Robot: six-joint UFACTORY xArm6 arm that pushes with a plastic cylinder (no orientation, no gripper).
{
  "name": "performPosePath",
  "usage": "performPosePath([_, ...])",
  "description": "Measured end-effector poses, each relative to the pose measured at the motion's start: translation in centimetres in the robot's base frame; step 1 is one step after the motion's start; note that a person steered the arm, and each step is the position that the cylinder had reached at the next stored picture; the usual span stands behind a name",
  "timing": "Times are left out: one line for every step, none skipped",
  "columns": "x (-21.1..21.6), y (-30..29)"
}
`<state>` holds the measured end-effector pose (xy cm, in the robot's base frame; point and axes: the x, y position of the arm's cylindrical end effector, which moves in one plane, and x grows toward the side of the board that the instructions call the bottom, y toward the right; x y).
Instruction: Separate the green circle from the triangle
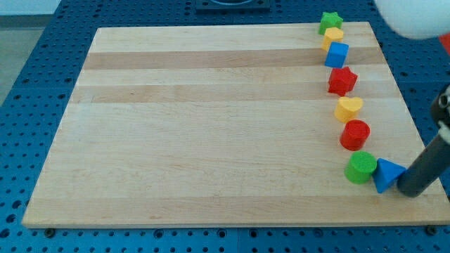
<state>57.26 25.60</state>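
Observation:
The green circle (pixel 361 167) lies near the wooden board's (pixel 211 126) lower right corner. The blue triangle (pixel 387 173) sits right beside it on the view's right, touching or nearly touching it. My tip (pixel 413 188) is the lower end of the dark rod coming in from the view's right edge. It rests just to the right of the blue triangle, touching or almost touching it.
A curved line of blocks runs up the board's right side: a red circle (pixel 355 134), a yellow heart (pixel 348 109), a red star (pixel 342 81), a blue cube (pixel 337 55), a yellow block (pixel 333 36) and a green star (pixel 329 21). The board's right edge lies close by.

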Motion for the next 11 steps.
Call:
performPosePath([-1.9,2.3])
performPosePath([-4.1,-2.3])
performPosePath([-2.5,-7.4])
performPosePath([-2.5,-9.9])
performPosePath([-2.1,-8.4])
performPosePath([0.3,-8.2])
performPosePath([1.2,-12.2])
performPosePath([-3.2,-13.7])
performPosePath([-9.8,-14.0])
performPosePath([-10.1,-15.7])
performPosePath([-10.1,-15.6])
